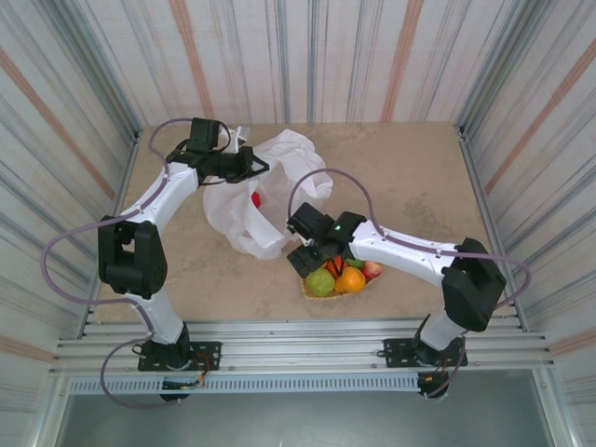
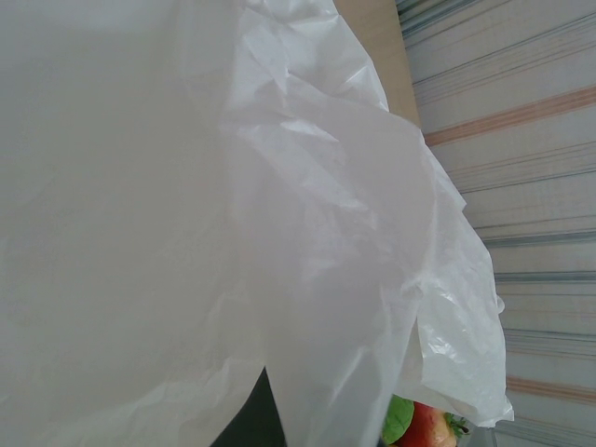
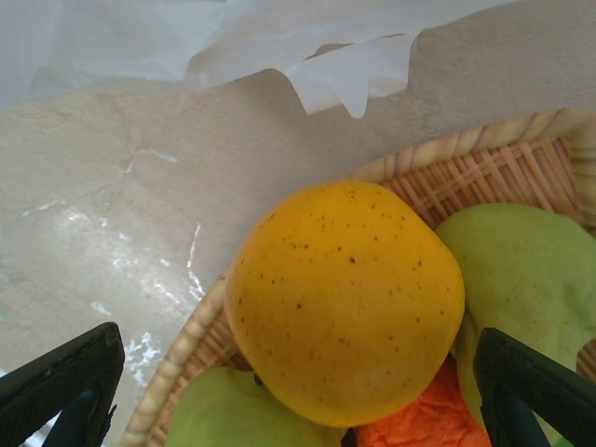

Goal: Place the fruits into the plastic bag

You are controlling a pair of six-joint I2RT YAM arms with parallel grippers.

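The fruits lie heaped in a woven tray just beside the near right side of the plastic bag, apart from one red fruit that shows inside the bag's mouth. The right arm folds at its elbow and runs its forearm leftward toward the bag. The right gripper hangs over the tray's bag-side edge, its fingers spread wide to either side of an orange fruit without touching it. The left arm stretches to the bag's far left edge. There the left gripper, pressed together, pinches the bag's rim and holds it up, and crinkled white film drapes close before its wrist camera.
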